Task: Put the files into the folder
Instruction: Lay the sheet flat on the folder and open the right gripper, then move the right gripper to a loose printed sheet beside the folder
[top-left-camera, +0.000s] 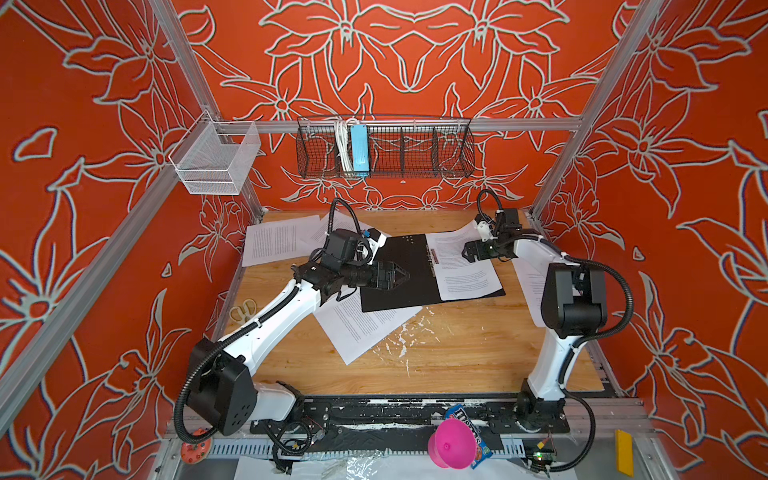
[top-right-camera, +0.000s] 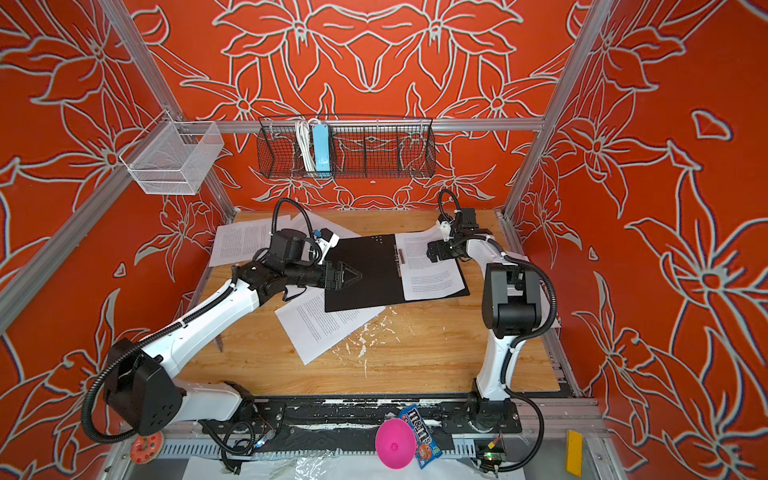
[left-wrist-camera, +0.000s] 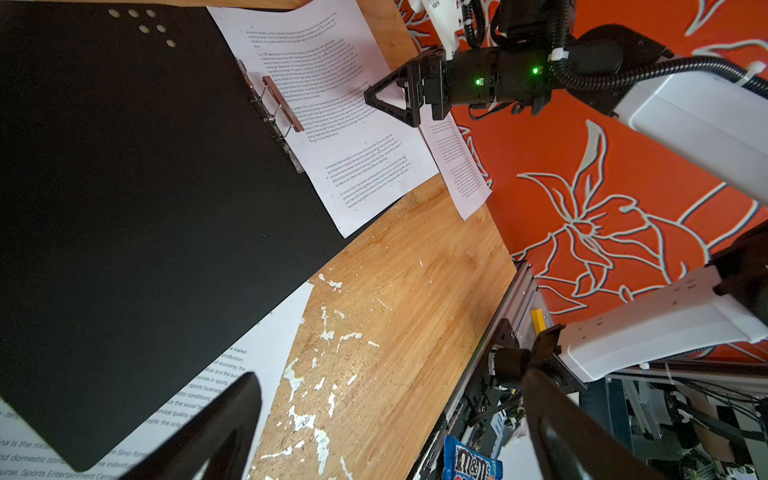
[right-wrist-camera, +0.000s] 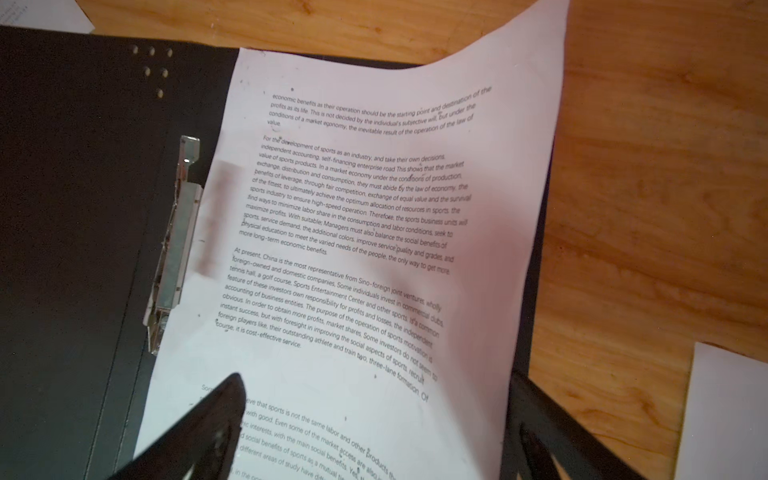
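We see the wooden counter (top-left-camera: 457, 361) bearing everything. The folder (top-left-camera: 399, 266) lies open near its middle in both top views, black inside facing up.

Of the files, one printed sheet (top-left-camera: 461, 270) rests on the folder's right half, its far corner curling upward. A second sheet (top-left-camera: 357, 328) lies partly under the folder's near left corner; others (top-left-camera: 274, 241) are spread at the counter's far left; another (top-left-camera: 534, 291) sits at the right edge, partly hidden by the right arm.

The left pincer (top-left-camera: 400, 276) hangs over the folder's bare left half; in the left wrist view its fingers (left-wrist-camera: 216, 428) stand wide apart, so we call it released, gripping nothing. The right pincer (top-left-camera: 468, 251) hangs over the sheet in the folder; the right wrist view shows its fingers (right-wrist-camera: 208, 428) spread wide with the paper (right-wrist-camera: 374, 249) lying loose beneath, so it too is released. Neither tip touches the surface below.

The metal spine clip (right-wrist-camera: 178, 245) runs along the fold, just beside that sheet's inner edge.
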